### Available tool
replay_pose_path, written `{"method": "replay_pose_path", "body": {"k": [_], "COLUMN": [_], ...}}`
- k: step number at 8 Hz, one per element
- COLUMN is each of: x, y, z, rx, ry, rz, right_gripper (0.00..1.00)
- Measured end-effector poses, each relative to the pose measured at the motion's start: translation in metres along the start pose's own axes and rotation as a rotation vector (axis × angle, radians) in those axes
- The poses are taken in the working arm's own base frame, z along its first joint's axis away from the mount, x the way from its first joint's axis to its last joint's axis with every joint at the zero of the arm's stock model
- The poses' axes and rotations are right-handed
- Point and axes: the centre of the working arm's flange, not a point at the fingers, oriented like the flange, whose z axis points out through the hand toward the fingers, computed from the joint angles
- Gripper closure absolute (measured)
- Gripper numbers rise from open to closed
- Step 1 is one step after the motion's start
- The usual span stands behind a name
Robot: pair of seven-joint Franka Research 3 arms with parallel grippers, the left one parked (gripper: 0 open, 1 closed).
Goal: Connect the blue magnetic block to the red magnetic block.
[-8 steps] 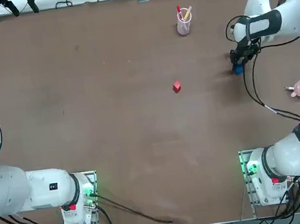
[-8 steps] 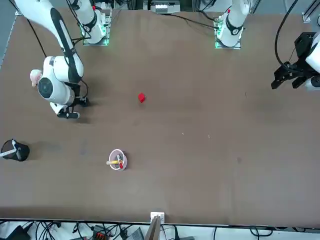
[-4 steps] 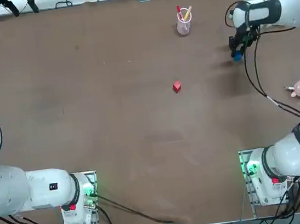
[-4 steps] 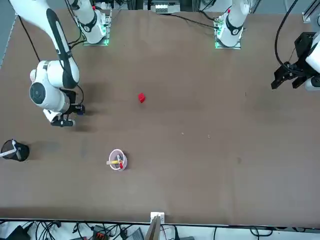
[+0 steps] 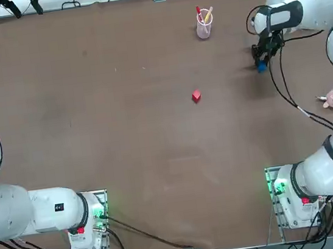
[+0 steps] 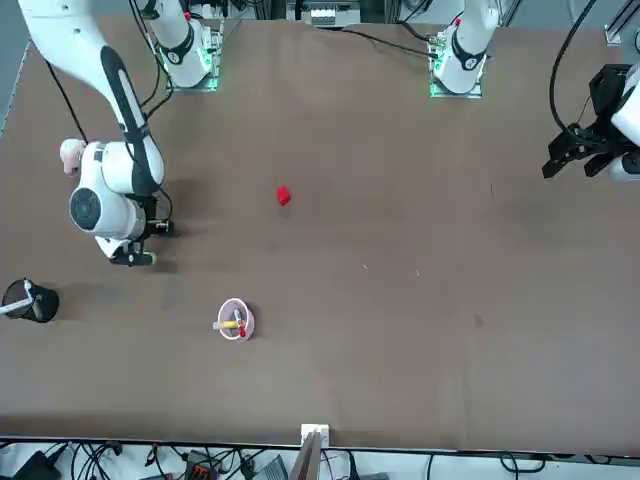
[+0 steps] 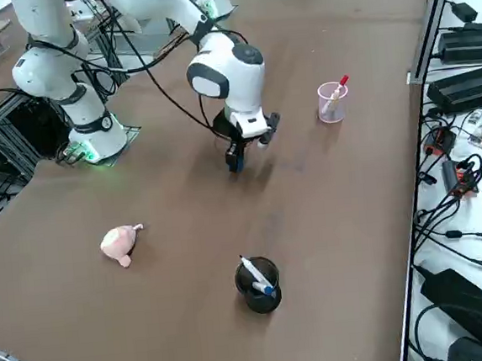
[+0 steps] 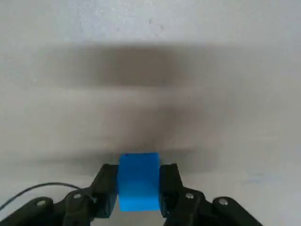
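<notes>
Right wrist view shows the right gripper (image 8: 138,188) closed on the blue magnetic block (image 8: 138,181), one finger pressed against each of its sides, above the brown tabletop (image 8: 150,94). In the top view the gripper (image 5: 261,65) hangs at the far right of the tabletop, with the red magnetic block (image 5: 196,96) lying well apart from it, toward the middle of the tabletop.
</notes>
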Motion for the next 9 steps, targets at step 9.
{"method": "replay_pose_path", "body": {"k": [9], "x": [-0.046], "y": [0.006], "z": [-0.158], "rx": [0.021], "ry": [0.013], "rz": [0.002], "right_gripper": [0.0]}}
